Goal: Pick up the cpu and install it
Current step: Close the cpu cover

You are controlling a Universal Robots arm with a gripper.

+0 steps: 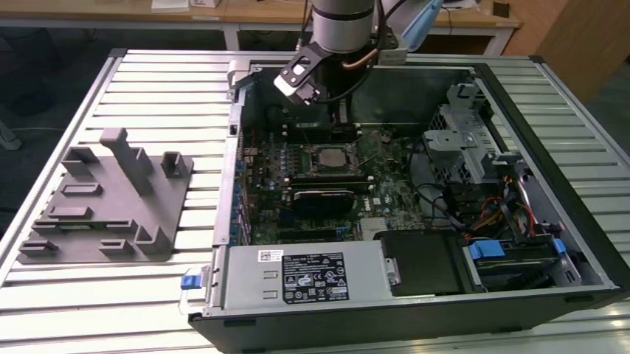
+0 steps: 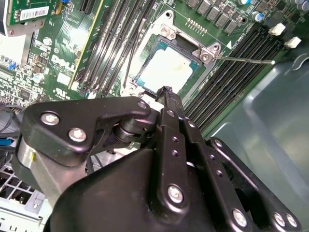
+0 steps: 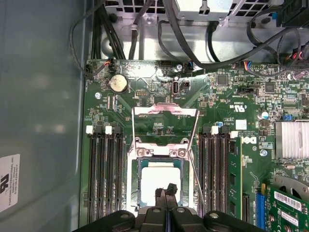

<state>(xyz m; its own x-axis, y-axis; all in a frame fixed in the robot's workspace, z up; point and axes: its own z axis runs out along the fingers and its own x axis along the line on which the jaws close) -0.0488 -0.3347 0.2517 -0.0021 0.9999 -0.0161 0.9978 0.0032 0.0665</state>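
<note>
The cpu [image 3: 155, 177], a shiny silver-white square, lies flat inside the socket frame [image 3: 136, 193] on the green motherboard; it also shows in the second wrist view [image 2: 169, 67] and, small, in the exterior view [image 1: 330, 157]. The socket's load plate [image 3: 164, 115] stands flipped open and its thin lever [image 2: 246, 60] is swung out. My gripper [image 3: 166, 190] hovers just above the near edge of the cpu, its black fingertips [image 2: 166, 93] pressed together with nothing between them. In the exterior view the gripper [image 1: 338, 122] reaches down into the open computer case.
Memory slots [image 3: 104, 169] flank the socket on both sides. Cables [image 3: 145, 34] run along the case wall. A grey metal box with a white label [image 1: 295, 276] and a drive cage [image 1: 468, 144] stand in the case. A grey moulded fixture [image 1: 103, 199] lies on the slatted table.
</note>
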